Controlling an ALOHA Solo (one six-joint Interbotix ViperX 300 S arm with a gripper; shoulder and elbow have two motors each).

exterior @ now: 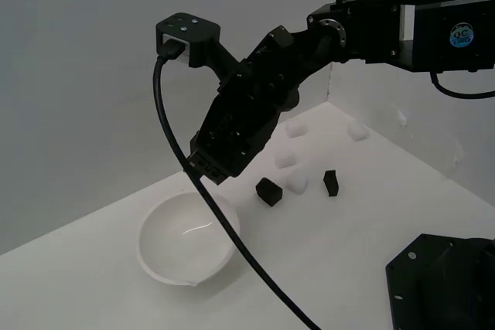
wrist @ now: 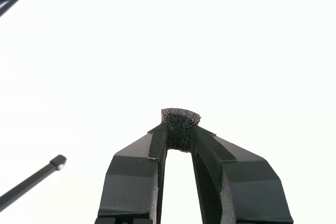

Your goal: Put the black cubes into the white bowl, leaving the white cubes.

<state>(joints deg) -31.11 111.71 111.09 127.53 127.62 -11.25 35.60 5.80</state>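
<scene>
In the wrist view my gripper (wrist: 179,134) is shut on a small black cube (wrist: 180,117), pinched at the fingertips over plain white. The exterior view shows the gripper (exterior: 204,165) hanging tilted just above the far rim of the white bowl (exterior: 155,229); the held cube is hidden there. Two more black cubes (exterior: 268,191) (exterior: 331,183) rest on the table to the exterior view's right of the bowl. White cubes lie around them: one between them (exterior: 297,183), one behind (exterior: 286,160), and two farther back (exterior: 296,126) (exterior: 357,130).
A black cable (exterior: 232,246) droops from the wrist camera across the bowl's rim toward the front. A black robot base (exterior: 445,284) fills the exterior view's lower right corner. White walls (exterior: 93,75) enclose the table behind and on the exterior view's right.
</scene>
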